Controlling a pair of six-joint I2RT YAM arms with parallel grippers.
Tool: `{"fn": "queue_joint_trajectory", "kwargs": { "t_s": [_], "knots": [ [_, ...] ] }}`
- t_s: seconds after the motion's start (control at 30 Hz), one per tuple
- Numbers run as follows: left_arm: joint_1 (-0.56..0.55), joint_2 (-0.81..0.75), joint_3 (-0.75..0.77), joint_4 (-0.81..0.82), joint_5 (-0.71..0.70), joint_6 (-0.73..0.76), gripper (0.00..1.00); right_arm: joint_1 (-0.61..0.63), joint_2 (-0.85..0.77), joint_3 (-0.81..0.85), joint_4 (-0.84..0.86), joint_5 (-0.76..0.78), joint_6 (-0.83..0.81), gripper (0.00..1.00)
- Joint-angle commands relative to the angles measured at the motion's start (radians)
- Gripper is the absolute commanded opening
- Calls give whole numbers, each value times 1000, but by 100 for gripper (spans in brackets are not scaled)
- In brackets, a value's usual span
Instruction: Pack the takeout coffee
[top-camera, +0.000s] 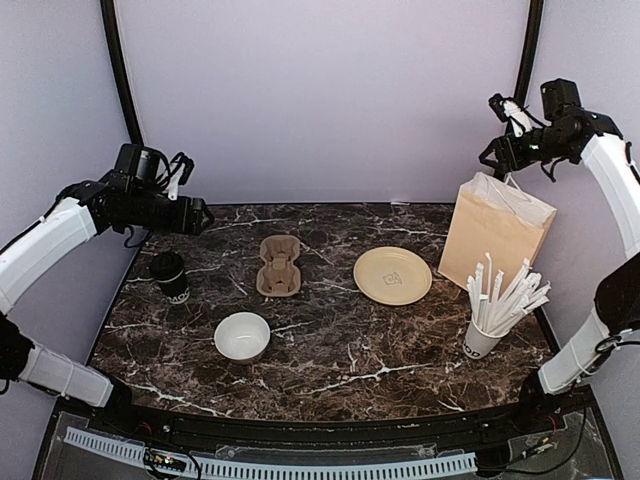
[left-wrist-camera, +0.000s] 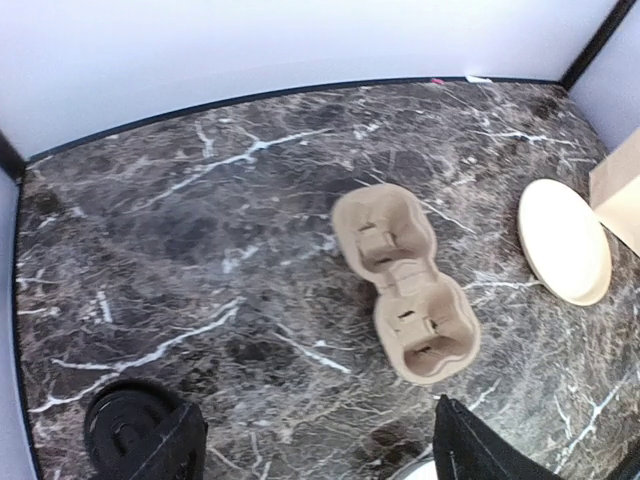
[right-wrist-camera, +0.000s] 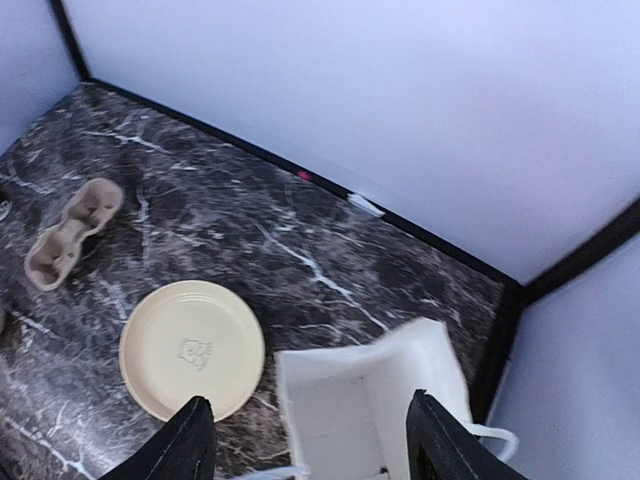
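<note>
From the top external camera we are seeing the takeout coffee (top-camera: 170, 276) standing on the left part of the marble table (top-camera: 340, 370), with its black lid (top-camera: 167, 262) closing the top. Its long axis is running straight up from the tabletop, mouth upward. The left gripper (top-camera: 200, 216) is hanging in the air behind the cup and a little to its right, clearly apart from it. The right gripper (top-camera: 493, 153) is hovering high over the brown paper bag (top-camera: 495, 232) at the far right. From here we cannot tell how either pair of fingers is standing. A moulded cup carrier (top-camera: 278, 266), a cream plate (top-camera: 392, 276), a white bowl (top-camera: 242, 336) and a white cup of straws (top-camera: 490, 320) are sitting across the table. In the left wrist view the fingers (left-wrist-camera: 165, 452) are standing wide apart. We are looking down on the round black lid (left-wrist-camera: 122, 428) at the bottom left corner, where it is lying just outside the left-hand finger, partly hidden behind it and not in the gap. The cup carrier (left-wrist-camera: 405, 285) is lying ahead of the gap. In the right wrist view the fingers (right-wrist-camera: 185, 445) are likewise spread apart, and the open mouth of the paper bag (right-wrist-camera: 365, 400) is lying between them, lower down.
</note>
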Motion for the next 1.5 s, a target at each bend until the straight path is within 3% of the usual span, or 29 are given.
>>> {"fn": "queue_joint_trajectory", "kwargs": {
  "t_s": [0.0, 0.23, 0.4, 0.63, 1.17, 1.47],
  "knots": [
    [-65, 60, 43, 31, 110, -39, 76, -105, 29, 10, 47, 153, 24, 63],
    [-166, 256, 124, 45, 75, -137, 65, -204, -1, -100, 94, 135, 24, 61],
    [-211, 461, 269, -19, 4, -201, 61, -212, -53, -174, 123, 105, 25, 62],
    [-219, 686, 456, -57, 6, -267, 47, -212, -116, -263, 149, 45, 25, 64],
    [-230, 910, 615, -120, 1, -330, 49, -212, -178, -319, 193, -25, 35, 67],
    [-233, 921, 596, -147, -5, -342, 48, -212, -176, -324, 202, -67, 44, 67]
  ]
}}
